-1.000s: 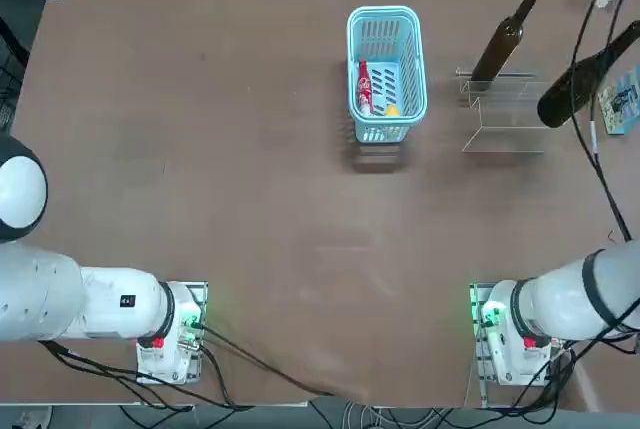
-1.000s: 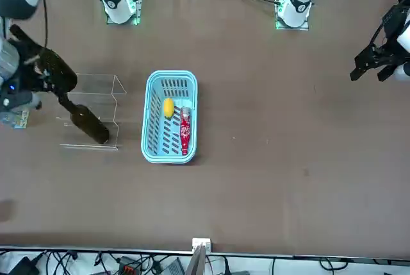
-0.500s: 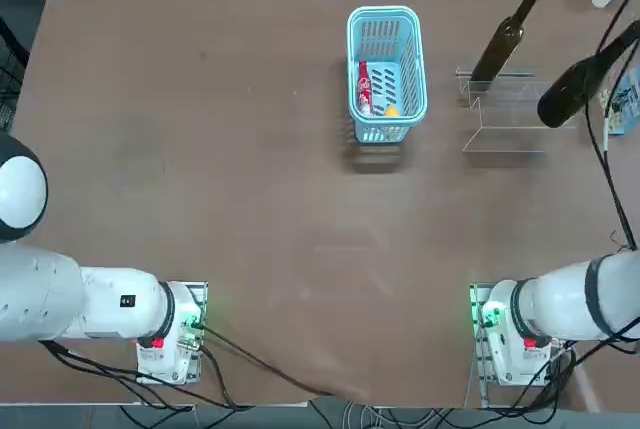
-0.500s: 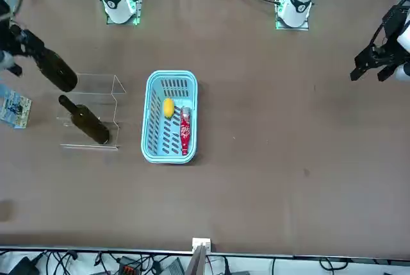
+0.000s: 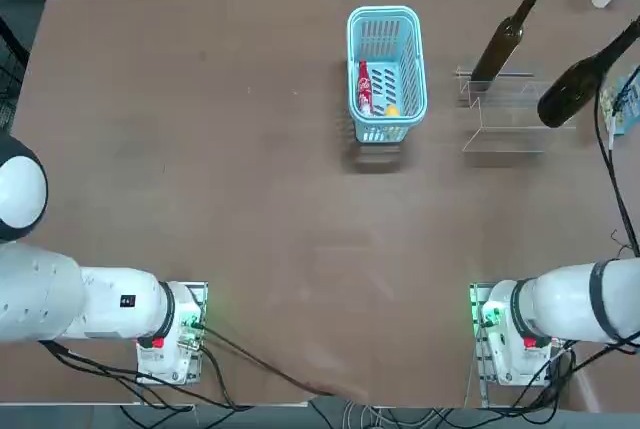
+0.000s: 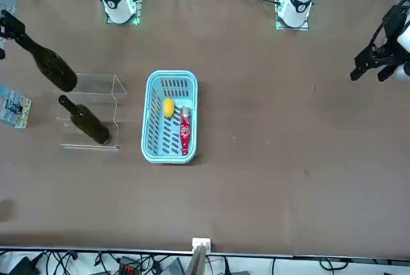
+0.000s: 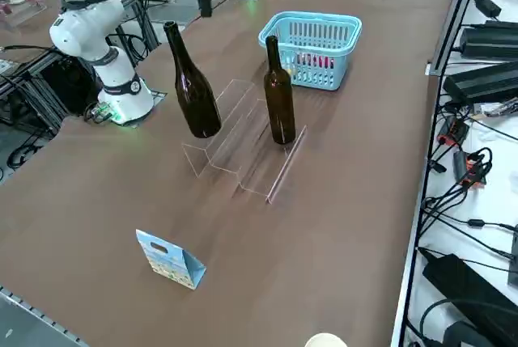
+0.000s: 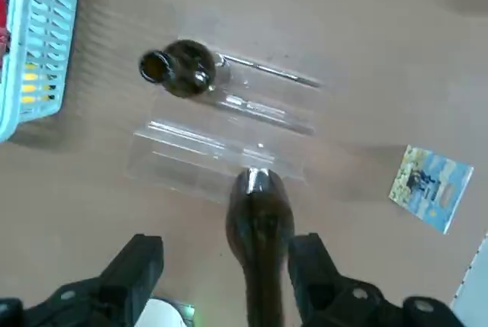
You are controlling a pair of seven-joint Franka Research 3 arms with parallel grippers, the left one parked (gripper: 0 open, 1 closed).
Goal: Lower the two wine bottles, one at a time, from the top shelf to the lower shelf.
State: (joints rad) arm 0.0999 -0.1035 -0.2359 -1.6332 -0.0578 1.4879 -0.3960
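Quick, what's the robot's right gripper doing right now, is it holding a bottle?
Right gripper: open, holding nothing, its fingers apart near a dark glass bottle.

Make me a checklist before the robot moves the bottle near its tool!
1. Right tool open, by the near bottle's neck: ok.
2. Near bottle standing up: ok.
3. Far bottle on the lower shelf: ok.
4. Both bottles lowered: not ok; the near one looks to be on the top shelf.
5. Space on the lower shelf beside the far bottle: ok.
6. Tool lined up well enough to grip: cannot tell.
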